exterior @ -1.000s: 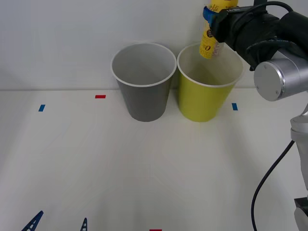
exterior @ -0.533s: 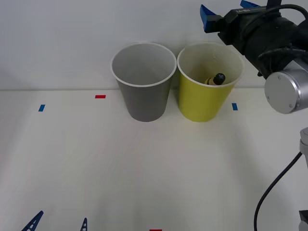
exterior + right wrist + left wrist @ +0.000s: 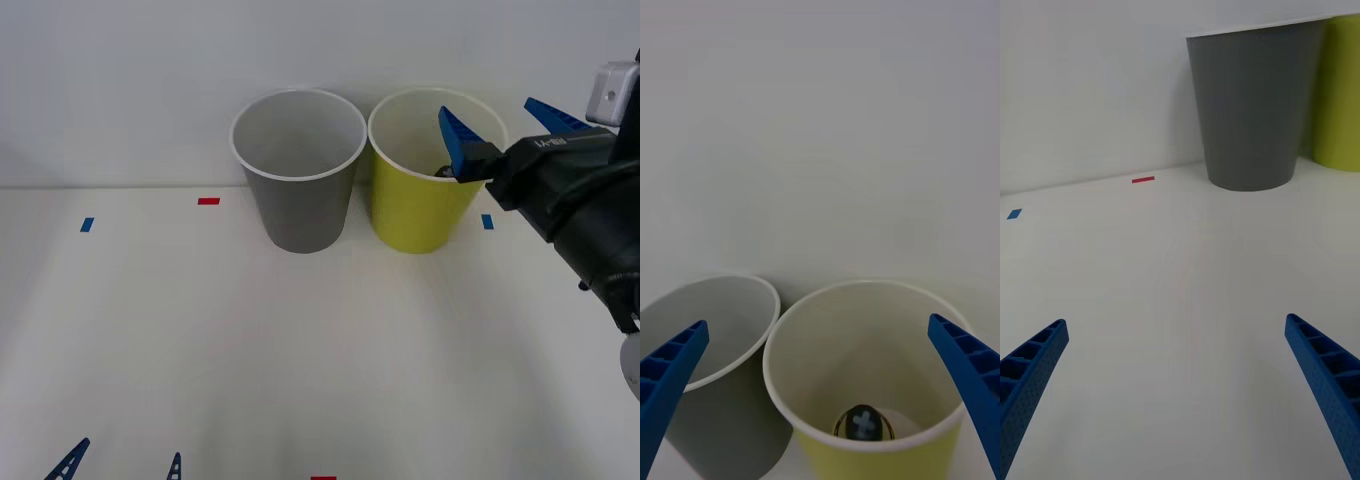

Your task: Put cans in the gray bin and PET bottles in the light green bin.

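The right gripper (image 3: 505, 130) is held wide open and empty at the front view's right, before the light green bin (image 3: 425, 215). In the right wrist view, the PET bottle (image 3: 863, 424) is seen cap-up inside it. The gray bin (image 3: 300, 215) stands just beside. The left gripper (image 3: 1180, 390) is spread, empty, above the table (image 3: 1172, 285).

I see right gripper (image 3: 820, 409) fingers spread wide, empty. Light green bin (image 3: 925, 446) ahead, small yellow bottle (image 3: 862, 424) inside, black cap facing me. Gray bin (image 3: 722, 405) touching beside it.
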You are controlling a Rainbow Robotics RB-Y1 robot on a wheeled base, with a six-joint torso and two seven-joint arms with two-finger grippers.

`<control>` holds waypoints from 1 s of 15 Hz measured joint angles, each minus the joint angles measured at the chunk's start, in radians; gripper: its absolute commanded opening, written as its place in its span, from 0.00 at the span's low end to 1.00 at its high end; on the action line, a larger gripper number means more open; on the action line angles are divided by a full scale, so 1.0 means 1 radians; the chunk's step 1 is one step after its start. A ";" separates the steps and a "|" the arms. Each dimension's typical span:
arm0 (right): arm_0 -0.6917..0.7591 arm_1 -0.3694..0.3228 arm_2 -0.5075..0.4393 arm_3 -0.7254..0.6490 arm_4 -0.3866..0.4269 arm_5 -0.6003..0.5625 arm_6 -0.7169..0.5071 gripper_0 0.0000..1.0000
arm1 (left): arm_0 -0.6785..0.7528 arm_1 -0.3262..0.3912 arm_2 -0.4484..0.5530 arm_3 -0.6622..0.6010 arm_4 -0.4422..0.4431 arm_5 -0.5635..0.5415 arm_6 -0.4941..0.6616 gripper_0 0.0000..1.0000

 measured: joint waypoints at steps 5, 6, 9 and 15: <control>0.213 -0.020 0.001 -0.076 -0.009 -0.001 0.003 1.00 | 0.000 0.000 0.000 0.000 0.000 0.000 0.000 1.00; 0.240 -0.026 0.001 -0.076 -0.004 -0.001 0.007 1.00 | 0.000 0.000 0.000 0.000 0.000 0.000 0.000 1.00; 0.297 -0.014 0.002 -0.076 0.008 -0.001 0.015 1.00 | 0.000 0.000 0.000 0.000 0.000 0.000 0.000 1.00; 0.405 0.039 0.017 -0.057 0.017 -0.198 0.062 1.00 | 0.000 0.000 0.000 0.000 0.000 0.000 0.000 1.00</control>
